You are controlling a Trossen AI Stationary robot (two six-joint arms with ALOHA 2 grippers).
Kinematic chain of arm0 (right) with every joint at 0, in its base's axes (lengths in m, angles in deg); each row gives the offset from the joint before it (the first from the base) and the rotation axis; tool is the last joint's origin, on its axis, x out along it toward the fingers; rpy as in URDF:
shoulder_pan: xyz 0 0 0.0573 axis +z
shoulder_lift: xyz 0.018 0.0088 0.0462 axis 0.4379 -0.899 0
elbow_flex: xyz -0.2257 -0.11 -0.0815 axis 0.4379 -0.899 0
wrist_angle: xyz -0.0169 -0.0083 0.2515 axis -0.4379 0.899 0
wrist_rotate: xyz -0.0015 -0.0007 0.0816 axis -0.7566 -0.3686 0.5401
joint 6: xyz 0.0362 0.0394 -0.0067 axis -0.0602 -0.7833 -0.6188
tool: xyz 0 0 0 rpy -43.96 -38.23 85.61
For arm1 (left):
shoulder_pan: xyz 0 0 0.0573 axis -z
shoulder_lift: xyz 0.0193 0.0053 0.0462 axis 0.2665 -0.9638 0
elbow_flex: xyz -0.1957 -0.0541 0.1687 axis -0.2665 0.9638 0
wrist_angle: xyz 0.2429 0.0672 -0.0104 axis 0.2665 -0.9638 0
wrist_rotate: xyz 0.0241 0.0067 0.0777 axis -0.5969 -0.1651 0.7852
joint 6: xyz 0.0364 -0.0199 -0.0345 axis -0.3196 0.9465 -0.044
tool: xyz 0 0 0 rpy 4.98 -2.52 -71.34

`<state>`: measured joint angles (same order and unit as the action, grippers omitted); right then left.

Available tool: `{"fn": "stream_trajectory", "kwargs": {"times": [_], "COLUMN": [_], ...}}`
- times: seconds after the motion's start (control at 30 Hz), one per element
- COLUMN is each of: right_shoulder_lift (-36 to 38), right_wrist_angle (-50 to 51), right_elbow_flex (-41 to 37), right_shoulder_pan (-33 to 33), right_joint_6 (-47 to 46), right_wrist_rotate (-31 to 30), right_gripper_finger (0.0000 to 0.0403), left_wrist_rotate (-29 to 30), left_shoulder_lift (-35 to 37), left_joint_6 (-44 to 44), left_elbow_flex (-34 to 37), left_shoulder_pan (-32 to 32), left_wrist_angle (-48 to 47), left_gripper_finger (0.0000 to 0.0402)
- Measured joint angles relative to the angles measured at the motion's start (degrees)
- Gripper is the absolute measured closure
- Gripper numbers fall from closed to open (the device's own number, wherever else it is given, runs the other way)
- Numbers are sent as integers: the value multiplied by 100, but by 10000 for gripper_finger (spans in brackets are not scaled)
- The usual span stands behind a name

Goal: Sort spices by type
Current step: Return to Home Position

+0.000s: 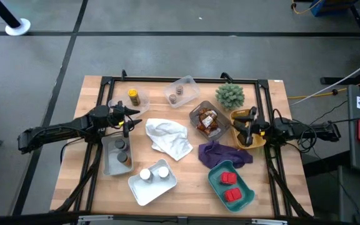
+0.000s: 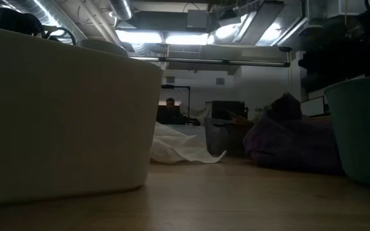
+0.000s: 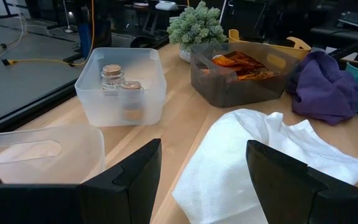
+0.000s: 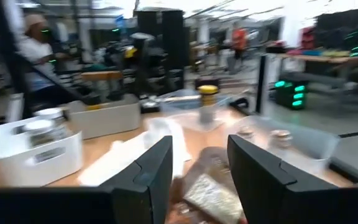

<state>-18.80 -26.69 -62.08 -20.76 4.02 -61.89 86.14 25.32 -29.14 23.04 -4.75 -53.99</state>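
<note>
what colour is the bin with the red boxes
It's a teal bin, clearest in the high view.

Evenly lit table (image 1: 189,182), soft shadows, low view dim, ceiling lights (image 2: 148,37) glaring

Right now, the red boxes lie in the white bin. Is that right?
Not quite. The high view shows the red boxes lying in the teal tray; the white bin holds white-capped jars.

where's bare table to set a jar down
Bare wood: between the white bin and teal bin, and the front left corner by the gray bin. Crowded mid-table: white cloth, purple cloth, dark bin, flanked by the left gripper and right gripper.
</note>
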Motion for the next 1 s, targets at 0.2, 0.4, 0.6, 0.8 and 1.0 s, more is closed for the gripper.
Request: {"fn": "stream_trajectory", "kwargs": {"times": [0.2,0.4,0.6,0.8,1.0], "right_shoulder_lift": [-227,-485,-563,-563,-561], "right_wrist_angle": [88,93,57,51,46], "right_elbow_flex": [0,0,0,0,0], "right_shoulder_pan": [0,0,0,0,0], "right_joint_6": [-480,-547,-567,-567,-567], "right_wrist_rotate": [734,762,734,734,731], "right_gripper_finger": [249,249,249,249,249], "left_wrist_rotate": [0,0,0,0,0], "left_shoulder_lift": [0,0,0,2,1], "left_joint_6": [0,0,0,0,0], "left_elbow_flex": [0,0,0,0,0], "left_shoulder_pan": [2,1,0,0,1], "left_wrist_angle": [0,0,0,0,0], "left_gripper_finger": [182,183,183,183,183]}}
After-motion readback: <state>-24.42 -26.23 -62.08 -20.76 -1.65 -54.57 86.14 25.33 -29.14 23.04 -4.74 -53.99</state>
